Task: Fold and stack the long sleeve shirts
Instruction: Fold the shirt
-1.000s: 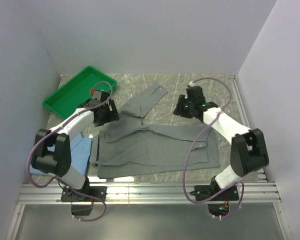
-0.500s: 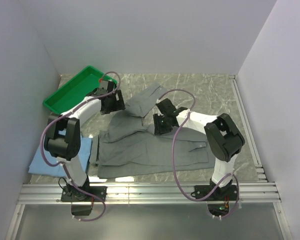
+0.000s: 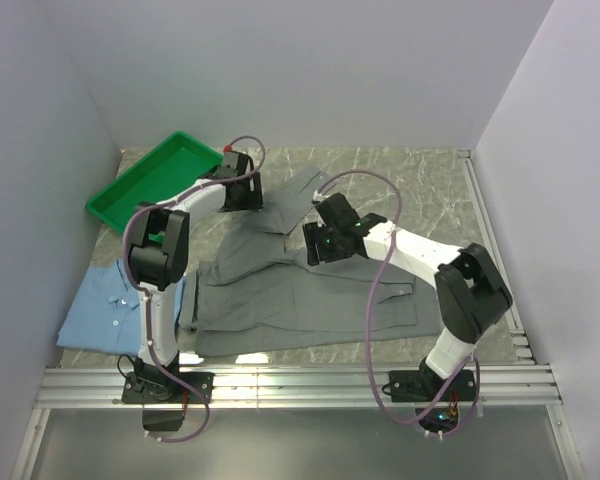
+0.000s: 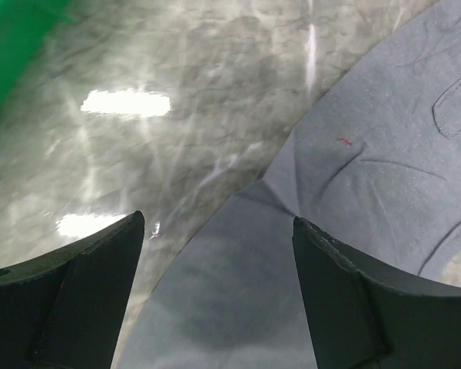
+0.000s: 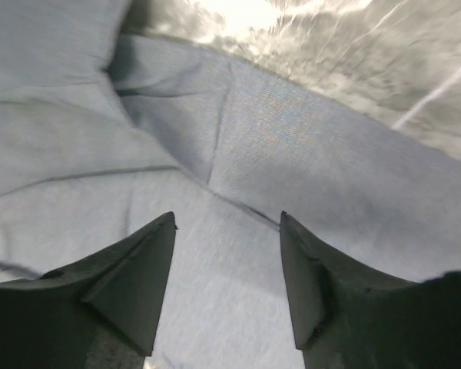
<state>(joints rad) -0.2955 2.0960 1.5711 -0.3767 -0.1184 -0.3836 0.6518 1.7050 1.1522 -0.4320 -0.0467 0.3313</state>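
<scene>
The grey shirt (image 3: 300, 295) lies spread on the table, one sleeve (image 3: 298, 198) reaching up toward the back. The light blue shirt (image 3: 102, 305) lies at the front left, partly under the left arm. My left gripper (image 3: 252, 203) is open just above the sleeve's left edge; the left wrist view shows grey cloth (image 4: 353, 192) and bare table between its fingers (image 4: 77, 300). My right gripper (image 3: 312, 247) is open over the shirt where the sleeve joins the body; the right wrist view shows grey cloth (image 5: 230, 254) between its fingers (image 5: 131, 284).
A green plastic tray (image 3: 152, 180) stands at the back left, its corner visible in the left wrist view (image 4: 15, 46). The marble table top (image 3: 420, 190) is bare at the back right. Walls close in on three sides.
My left gripper has swung from near the shirt's left shoulder up and right to the sleeve. My right gripper has moved left from the back right onto the shirt. The blue shirt now shows more.
</scene>
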